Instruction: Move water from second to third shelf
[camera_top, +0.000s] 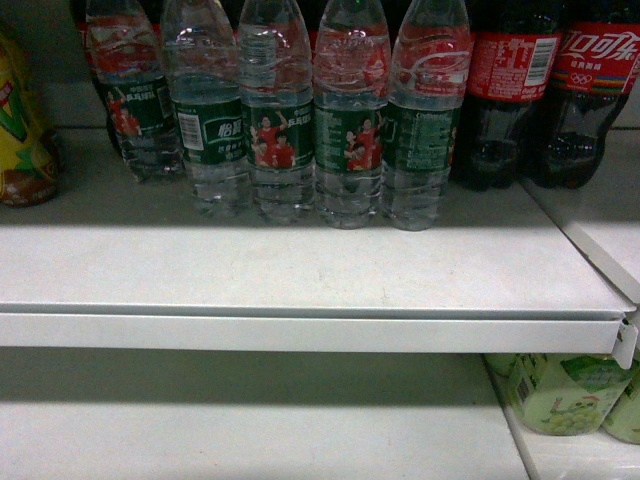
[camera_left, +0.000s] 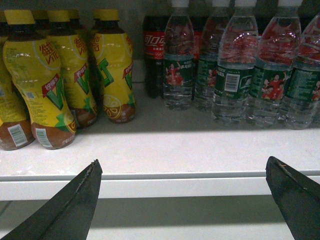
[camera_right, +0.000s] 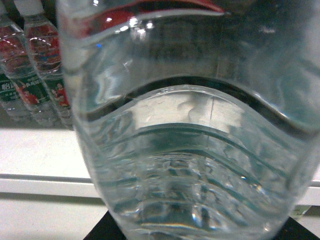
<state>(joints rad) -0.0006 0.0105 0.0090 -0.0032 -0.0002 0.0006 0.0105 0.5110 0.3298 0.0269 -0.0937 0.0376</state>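
A row of several water bottles (camera_top: 280, 130) with green labels stands on a white shelf (camera_top: 300, 275); the same row (camera_left: 235, 75) shows in the left wrist view. One more water bottle (camera_right: 190, 130) fills the right wrist view, hanging in front of the shelf edge. My right gripper (camera_right: 197, 231) is shut on it, with dark fingers (camera_right: 102, 231) showing at its base. My left gripper (camera_left: 182, 167) is open and empty, its fingertips (camera_left: 94, 172) wide apart in front of the shelf edge. Neither gripper shows in the head view. A lower white shelf (camera_top: 250, 430) lies beneath.
Dark cola bottles (camera_top: 560, 90) with red labels stand right of the water. Yellow tea bottles (camera_left: 55, 75) crowd the left of the same shelf. Pale green bottles (camera_top: 570, 395) sit at the lower right, beyond a side panel.
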